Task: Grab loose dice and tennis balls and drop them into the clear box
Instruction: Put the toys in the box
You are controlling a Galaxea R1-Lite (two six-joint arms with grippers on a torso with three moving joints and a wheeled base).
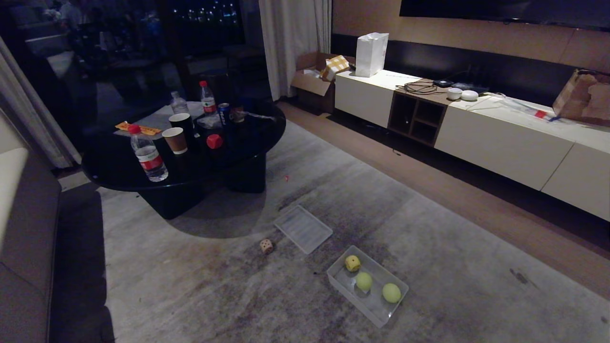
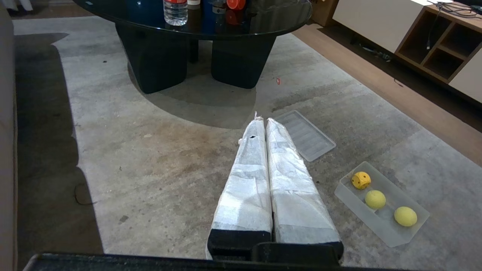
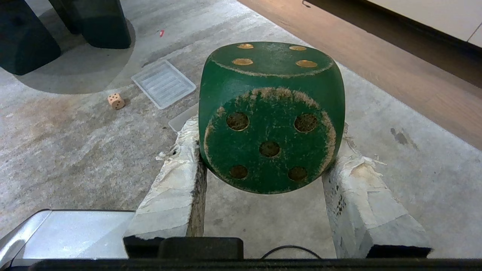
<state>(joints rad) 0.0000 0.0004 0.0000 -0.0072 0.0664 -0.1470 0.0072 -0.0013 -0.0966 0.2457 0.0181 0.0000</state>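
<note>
Green die between right end effector fingers

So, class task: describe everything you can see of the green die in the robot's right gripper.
The dark green die is a rounded-corner cube with gold-coloured pips and paint worn pale along its edges, looking like painted wood. The face towards the wrist camera shows five pips; the upper face shows four. It sits upright, clamped between the two padded fingers of the right gripper, which press its opposite sides. It hangs above the grey carpet, touching nothing else.

black table, bottles, perhaps cups
</note>
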